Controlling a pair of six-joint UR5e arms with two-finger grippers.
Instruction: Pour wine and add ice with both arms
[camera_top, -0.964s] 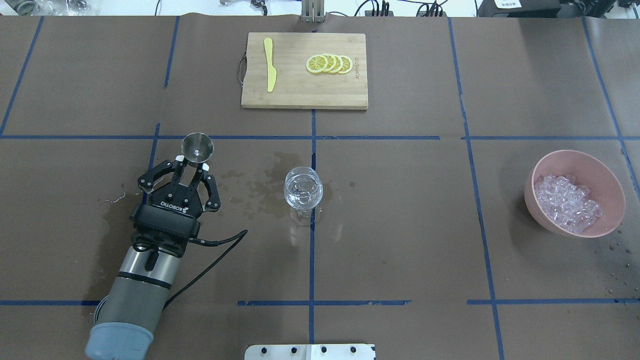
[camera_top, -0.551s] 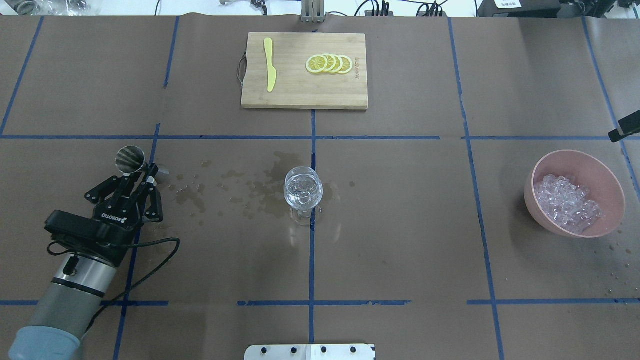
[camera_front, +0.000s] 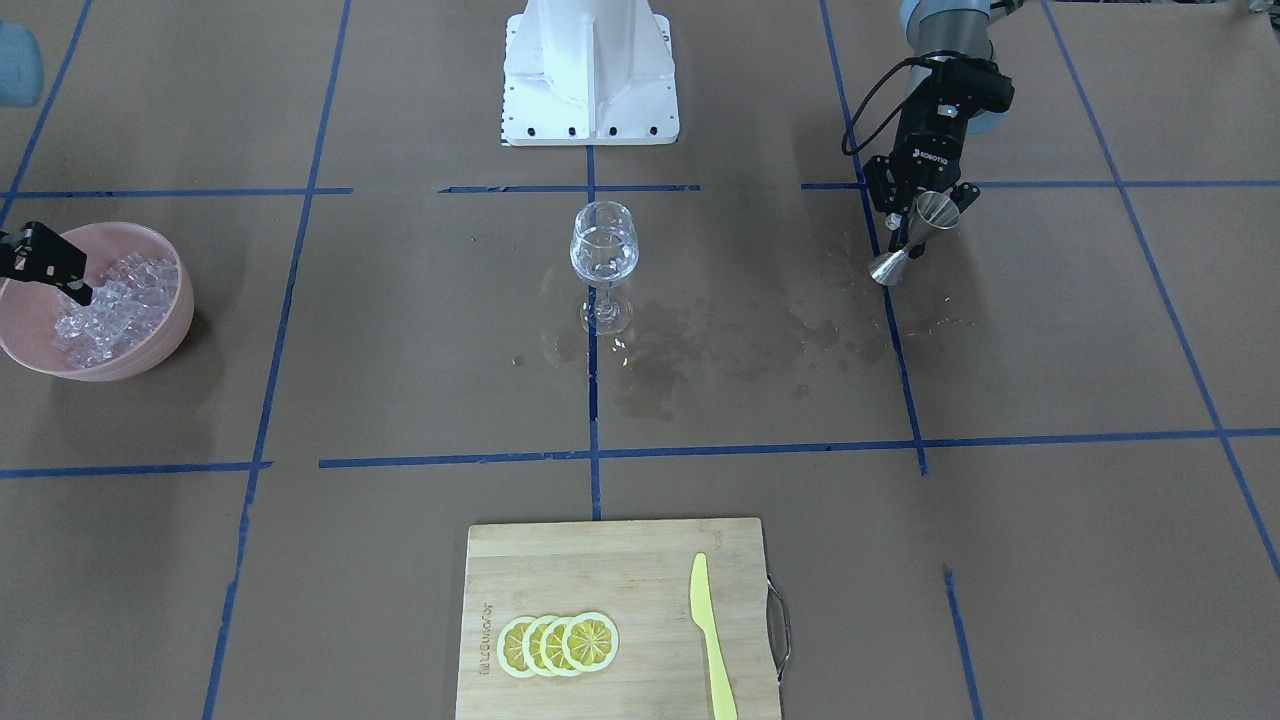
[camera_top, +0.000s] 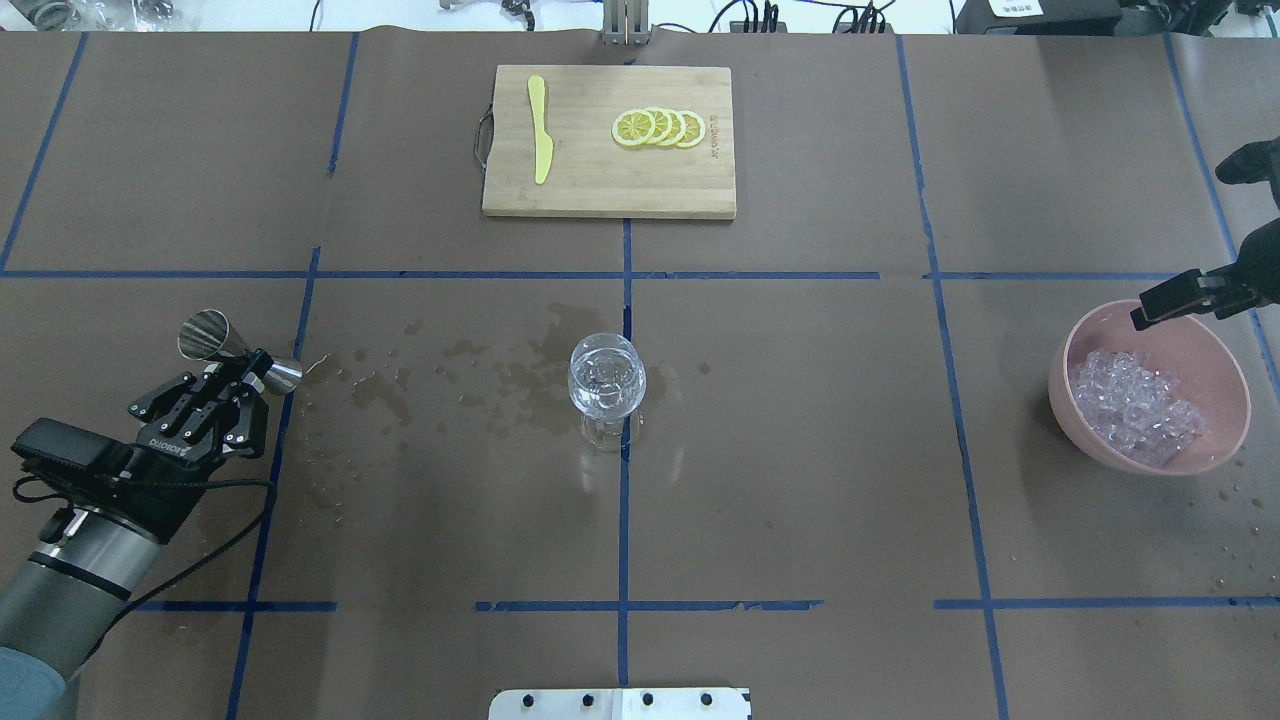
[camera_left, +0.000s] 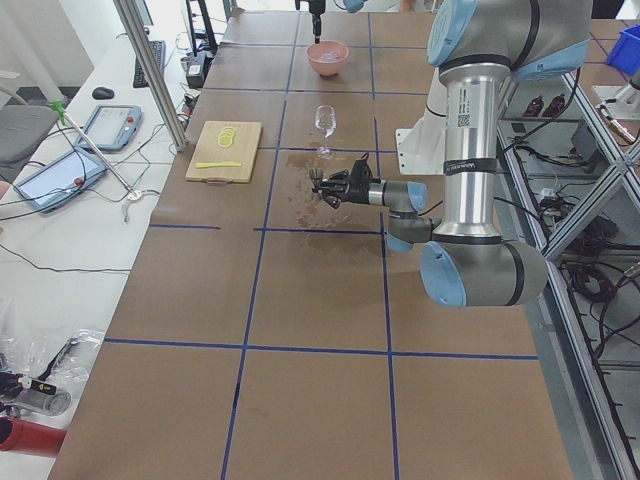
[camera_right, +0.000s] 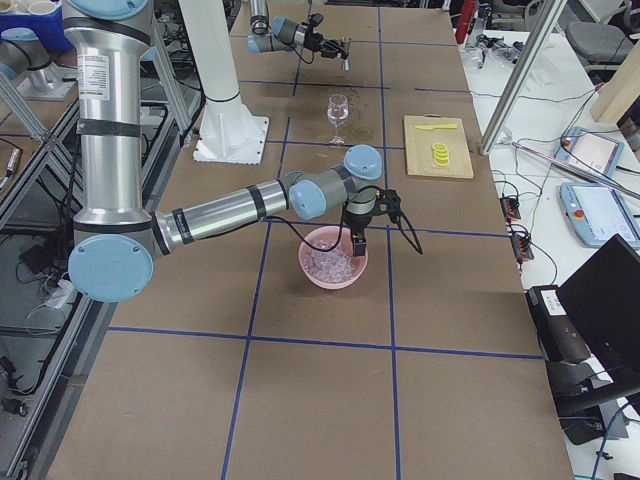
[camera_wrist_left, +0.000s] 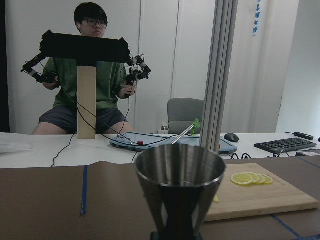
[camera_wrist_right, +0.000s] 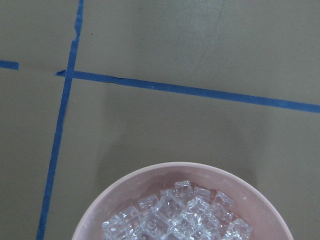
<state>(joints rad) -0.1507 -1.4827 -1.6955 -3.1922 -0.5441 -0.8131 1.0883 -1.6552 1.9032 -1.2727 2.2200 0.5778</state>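
Observation:
My left gripper (camera_top: 243, 372) is shut on the waist of a steel double-cone jigger (camera_top: 212, 338) at the table's left side and holds it tilted above the paper; the jigger shows in the lower middle of the left wrist view (camera_wrist_left: 180, 182). A stemmed wine glass (camera_top: 606, 380) stands upright at the table's middle with a little clear liquid in it. A pink bowl (camera_top: 1225, 440) at the right holds a heap of clear ice cubes (camera_top: 1135, 405). My right gripper (camera_top: 1170, 298) hangs over the bowl's far rim; it is open. The right wrist view looks down on the ice (camera_wrist_right: 180, 215).
Wet spill marks (camera_top: 480, 370) spread over the brown paper between the jigger and the glass. A bamboo cutting board (camera_top: 590, 185) at the far middle carries lemon slices (camera_top: 658, 128) and a yellow knife (camera_top: 541, 128). The white pedestal base (camera_front: 590, 70) stands on the near side of the glass.
My left arm has swung left, away from the glass, with the jigger tilting onto its side. My right gripper has come in from the right edge and now hangs over the bowl.

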